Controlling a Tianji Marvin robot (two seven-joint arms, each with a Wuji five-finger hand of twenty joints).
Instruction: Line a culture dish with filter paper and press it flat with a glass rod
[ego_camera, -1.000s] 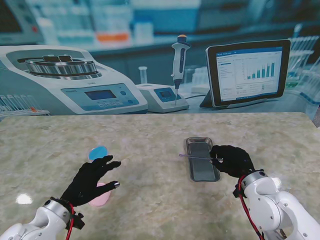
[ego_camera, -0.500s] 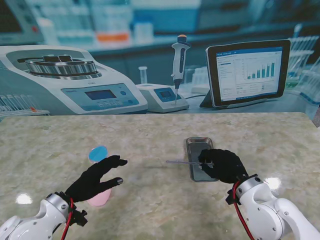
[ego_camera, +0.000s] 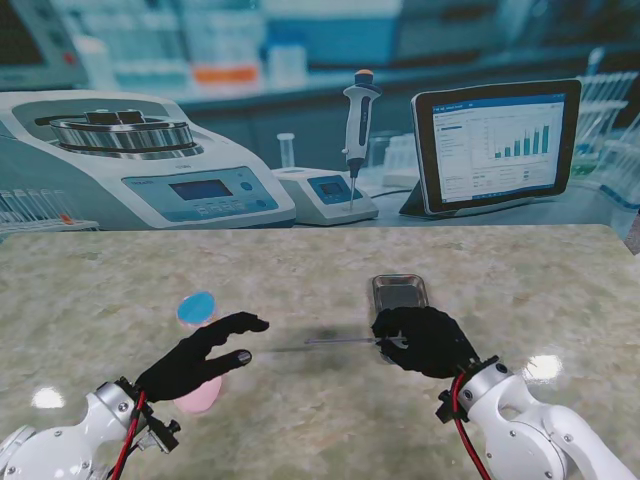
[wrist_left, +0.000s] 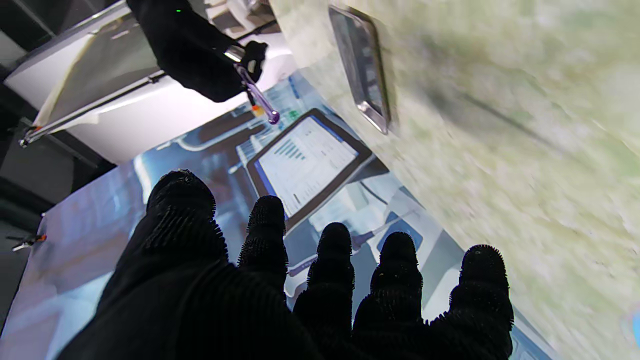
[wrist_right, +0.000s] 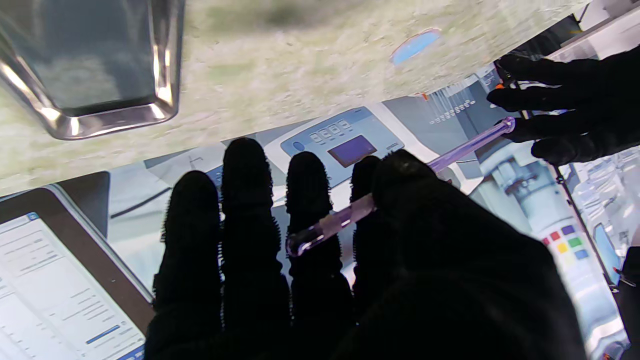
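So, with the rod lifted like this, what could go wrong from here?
The right robot hand pinches the glass rod near one end, so the long free part could tip or slip.

The rod's tip points toward the open left robot hand and may knock it.

The left hand partly hides the pink dish, so aiming there could be hard.

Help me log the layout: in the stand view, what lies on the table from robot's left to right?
Black-gloved left hand → thin glass rod → black-gloved right hand holding the rod.

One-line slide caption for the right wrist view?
Right robot hand holds a thin purple-tinted glass rod off the table, beside a rectangular metal tray, pointing toward the open left robot hand.
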